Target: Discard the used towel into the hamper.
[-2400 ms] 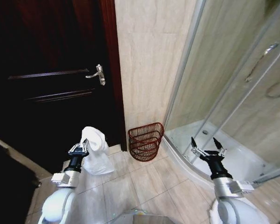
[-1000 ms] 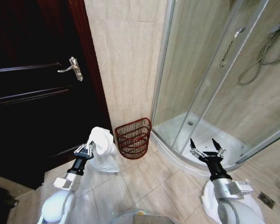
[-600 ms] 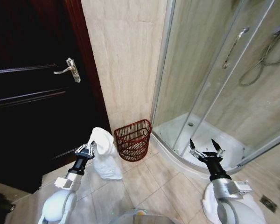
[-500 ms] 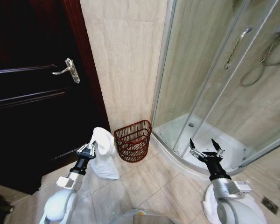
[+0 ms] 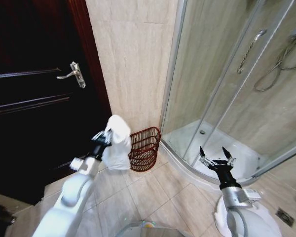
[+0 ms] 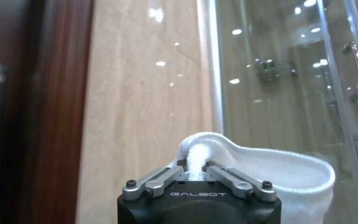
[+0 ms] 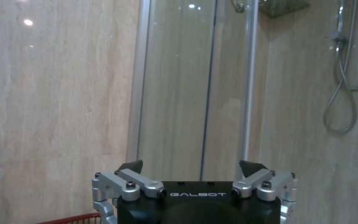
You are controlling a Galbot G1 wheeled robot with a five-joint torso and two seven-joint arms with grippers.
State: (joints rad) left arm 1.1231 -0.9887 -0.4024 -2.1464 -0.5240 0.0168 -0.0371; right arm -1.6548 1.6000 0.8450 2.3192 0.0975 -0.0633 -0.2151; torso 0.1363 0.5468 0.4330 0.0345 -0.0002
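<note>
Left gripper (image 5: 104,138) is clamped on the white towel (image 5: 117,143), holding it in the air just beside the hamper (image 5: 145,148). That hamper stands on the tiled floor (image 5: 153,192) against the wall. Right gripper (image 5: 213,157) hangs with fingers spread, holding nothing, before the shower enclosure (image 5: 222,89).

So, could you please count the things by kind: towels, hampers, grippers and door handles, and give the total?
Towels: 1, the white towel held in the left gripper.
Hampers: 1, the reddish-brown hamper on the floor by the wall.
Grippers: 2, the left gripper and the right gripper, which is open near the shower.
Door handles: 1, the door handle.
Total: 5.
</note>
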